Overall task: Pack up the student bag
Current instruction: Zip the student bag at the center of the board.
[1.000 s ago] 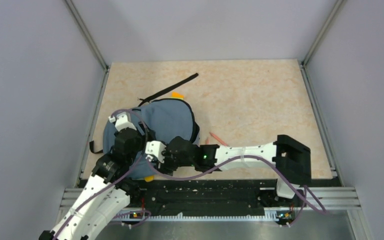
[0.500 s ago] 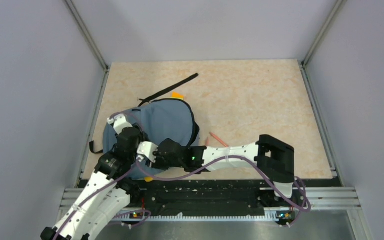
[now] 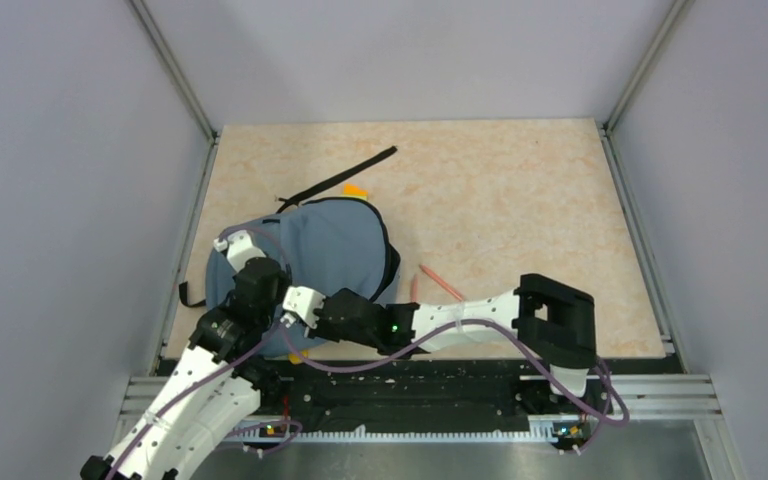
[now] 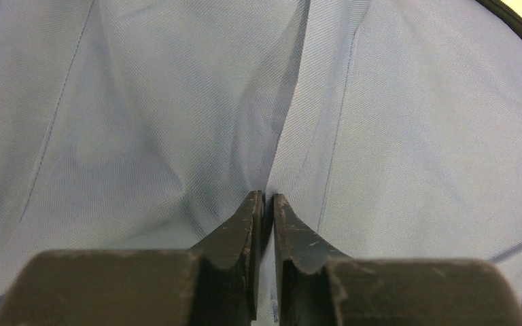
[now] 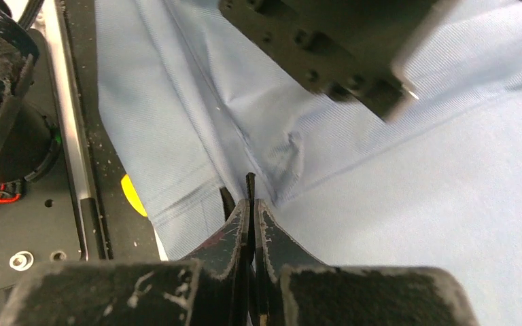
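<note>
The student bag [image 3: 335,238], slate-blue with black trim, lies at the left of the table near the front edge. In the left wrist view my left gripper [image 4: 266,197] is shut on a raised fold of the bag's fabric [image 4: 177,122]. In the right wrist view my right gripper [image 5: 251,202] is shut on a thin black tab [image 5: 250,183] of the bag, which sticks out from between its tips. The two grippers sit close together over the bag's near end; the dark body of the left gripper [image 5: 326,47] shows in the right wrist view.
A black strap [image 3: 345,177] trails from the bag toward the back. Two orange-red pencils [image 3: 438,280] lie right of the bag. A yellow item [image 3: 357,189] peeks out behind the bag, another yellow piece [image 5: 133,195] at its near edge. The black base rail [image 5: 75,170] runs alongside.
Both grippers have closed from open, the left onto the bag's fabric, the right onto a black tab. Both grippers have shifted little.
</note>
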### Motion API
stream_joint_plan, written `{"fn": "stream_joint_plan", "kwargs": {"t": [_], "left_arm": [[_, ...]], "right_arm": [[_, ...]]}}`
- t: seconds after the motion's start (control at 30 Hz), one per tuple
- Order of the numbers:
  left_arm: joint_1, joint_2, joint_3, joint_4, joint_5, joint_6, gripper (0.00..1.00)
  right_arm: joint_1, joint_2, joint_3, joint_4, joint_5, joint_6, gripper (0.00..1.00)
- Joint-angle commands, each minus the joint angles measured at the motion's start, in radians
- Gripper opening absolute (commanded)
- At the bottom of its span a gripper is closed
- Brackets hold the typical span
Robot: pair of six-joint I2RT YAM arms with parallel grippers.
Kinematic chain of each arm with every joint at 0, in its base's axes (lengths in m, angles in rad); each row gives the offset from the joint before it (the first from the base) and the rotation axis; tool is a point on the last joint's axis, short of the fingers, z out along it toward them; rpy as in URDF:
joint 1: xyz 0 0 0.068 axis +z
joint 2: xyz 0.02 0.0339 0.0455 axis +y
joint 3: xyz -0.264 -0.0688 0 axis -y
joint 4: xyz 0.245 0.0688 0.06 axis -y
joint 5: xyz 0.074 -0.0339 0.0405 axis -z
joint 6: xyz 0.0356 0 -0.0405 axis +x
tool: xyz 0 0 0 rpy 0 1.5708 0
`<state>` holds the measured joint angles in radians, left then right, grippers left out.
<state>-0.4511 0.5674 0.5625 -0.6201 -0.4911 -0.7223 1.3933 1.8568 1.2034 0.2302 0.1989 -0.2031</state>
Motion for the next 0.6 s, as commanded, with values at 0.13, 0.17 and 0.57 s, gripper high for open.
{"fn": "stream_joint_plan", "kwargs": {"t": [0.13, 0.17, 0.57], "left_arm": [[0.000, 0.013, 0.003, 0.049, -0.031, 0.008, 0.04], [0.003, 0.017, 0.004, 0.053, -0.034, 0.012, 0.01], [0.070, 0.021, 0.032, 0.051, -0.061, 0.066, 0.00]], "right_arm": [[0.008, -0.158, -0.119, 0.112, 0.127, 0.107, 0.00], [0.007, -0.167, -0.133, 0.111, 0.141, 0.121, 0.00], [0.008, -0.326, -0.330, 0.198, 0.391, 0.276, 0.00]]}}
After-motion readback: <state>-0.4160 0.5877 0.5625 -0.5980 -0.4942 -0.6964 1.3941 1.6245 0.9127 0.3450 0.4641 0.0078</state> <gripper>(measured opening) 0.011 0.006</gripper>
